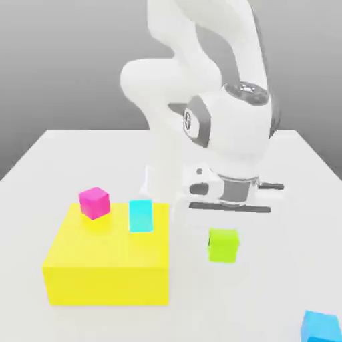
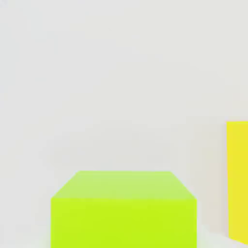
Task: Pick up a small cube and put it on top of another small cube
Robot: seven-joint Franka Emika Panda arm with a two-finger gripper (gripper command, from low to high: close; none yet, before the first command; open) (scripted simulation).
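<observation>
The green cube point(image 1: 222, 244) sits just under the robot's hand, and the gripper point(image 1: 226, 220) is not yet clamped on it, fingers still open (the hand view has the cube point(image 2: 123, 208) low in the frame, with no fingers around it). From where I stand it looks to be still resting on the white table point(image 1: 60, 167), though I can't be sure. The pink cube point(image 1: 94, 202) sits on the big yellow block point(image 1: 107, 264), near its far left corner in the exterior view, beside a cyan block point(image 1: 140, 216). So the pick is still to be done; carrying across and setting it on the pink cube remains.
</observation>
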